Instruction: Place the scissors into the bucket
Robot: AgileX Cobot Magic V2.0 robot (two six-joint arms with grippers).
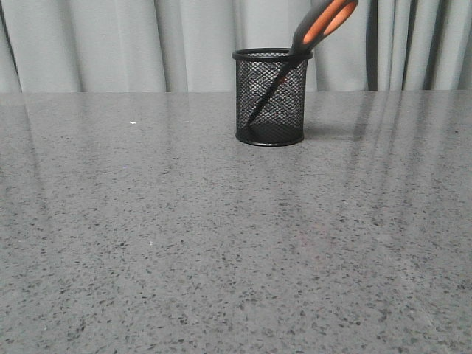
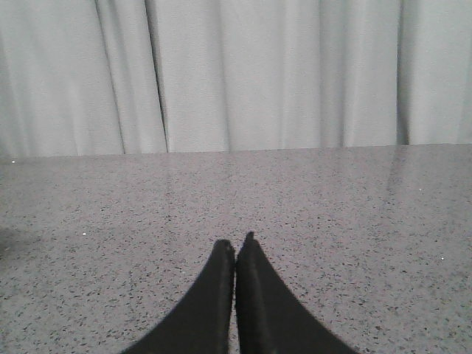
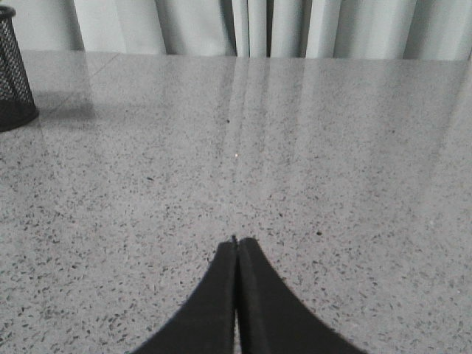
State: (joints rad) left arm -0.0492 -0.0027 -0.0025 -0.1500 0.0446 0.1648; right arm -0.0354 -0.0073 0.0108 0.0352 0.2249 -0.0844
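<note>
The scissors (image 1: 310, 40) stand blades-down inside the bucket (image 1: 271, 96), which sits upright toward the back of the grey speckled surface (image 1: 221, 243), close to the pale curtain (image 1: 110, 44). They lean rather than stand straight — they are longer than the bucket is tall, so the tips rest low against the left of the base while the shank bears on the right side of the rim, and the orange-lined handles poke out above it to the right. That lean looks stable; the rim props them.

Neither arm shows in the front view. The left end effector (image 2: 235, 247) has its two dark fingers pressed together with nothing between them, hanging over bare surface. The right end effector (image 3: 237, 242) is likewise closed on nothing, well apart from the bucket, whose edge shows only at the corner of the right wrist view.

Judged from this layout, the task looks finished: the scissors are in, and both arms are clear — nothing is being held.
</note>
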